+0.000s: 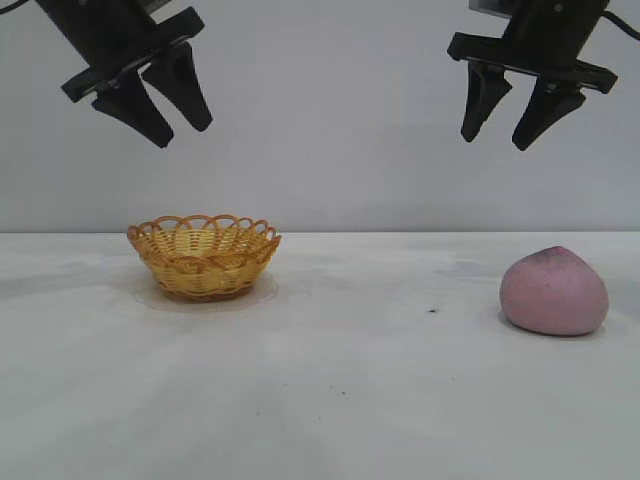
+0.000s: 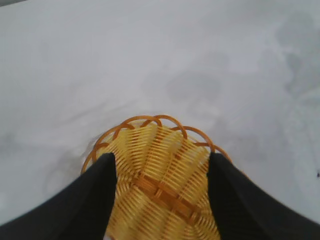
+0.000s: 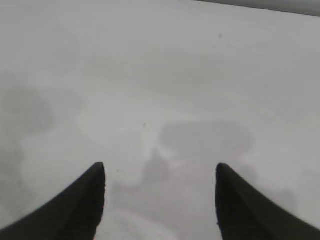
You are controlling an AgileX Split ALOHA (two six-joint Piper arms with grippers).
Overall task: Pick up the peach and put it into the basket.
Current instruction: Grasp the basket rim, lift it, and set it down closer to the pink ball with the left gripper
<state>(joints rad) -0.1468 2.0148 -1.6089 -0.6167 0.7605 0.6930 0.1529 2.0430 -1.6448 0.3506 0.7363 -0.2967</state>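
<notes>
plain grey wall behind a pale bench (image 1: 330, 400). the basket (image 1: 203, 257) waits empty under my left gripper (image 1: 170, 112), fingers spread; the peach (image 1: 554, 291) sits well apart below my right gripper (image 1: 508, 121), spread ready to descend.

Soft, even light from above; faint blurred shadows mottle the white matte tabletop (image 1: 330, 400); wrist views slightly soft.

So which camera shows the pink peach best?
The exterior view: the whole peach sits on the table at the right, below the open right gripper. The left wrist view shows only the basket, and the right wrist view just bare table, no peach.
</notes>
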